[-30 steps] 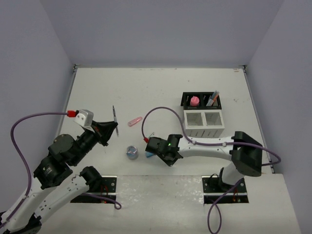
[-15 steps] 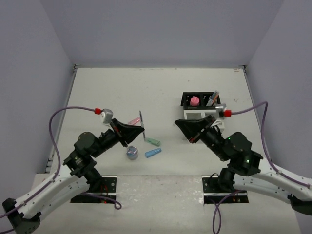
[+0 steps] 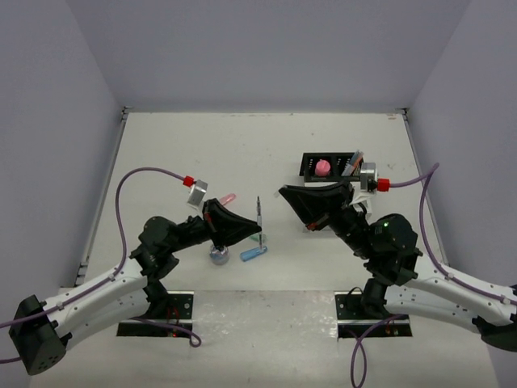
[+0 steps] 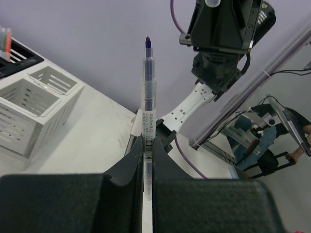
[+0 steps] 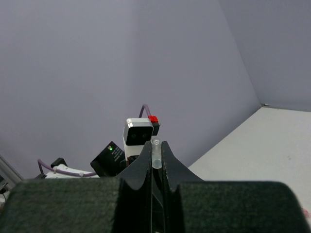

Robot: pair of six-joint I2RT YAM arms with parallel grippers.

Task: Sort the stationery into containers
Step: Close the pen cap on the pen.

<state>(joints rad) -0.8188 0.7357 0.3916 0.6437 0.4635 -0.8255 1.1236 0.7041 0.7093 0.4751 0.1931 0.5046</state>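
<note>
My left gripper (image 4: 148,158) (image 3: 254,229) is shut on a clear pen (image 4: 147,102) (image 3: 258,212) with a dark blue tip, which stands upright above the table's middle. My right gripper (image 5: 156,153) (image 3: 286,195) faces it from the right, shut on a small clear cap (image 5: 156,156). On the table below lie a pink capsule (image 3: 229,197), a mint piece (image 3: 257,238), a blue piece (image 3: 253,254) and a blue-grey roll (image 3: 219,255). The black container (image 3: 331,157) holds a pink item (image 3: 321,167) and several pens (image 3: 353,164). The white container (image 4: 34,104) stands in front of it, hidden by my right arm in the top view.
Grey walls enclose the table on three sides. The two arm bases (image 3: 153,311) are at the near edge. Purple cables (image 3: 145,174) arc from each wrist. The two grippers point at each other a short gap apart.
Both arms have swung in towards the middle. The left gripper carried the pen rightwards from the left side. The right gripper lifted from the table near the blue piece and now faces left.
</note>
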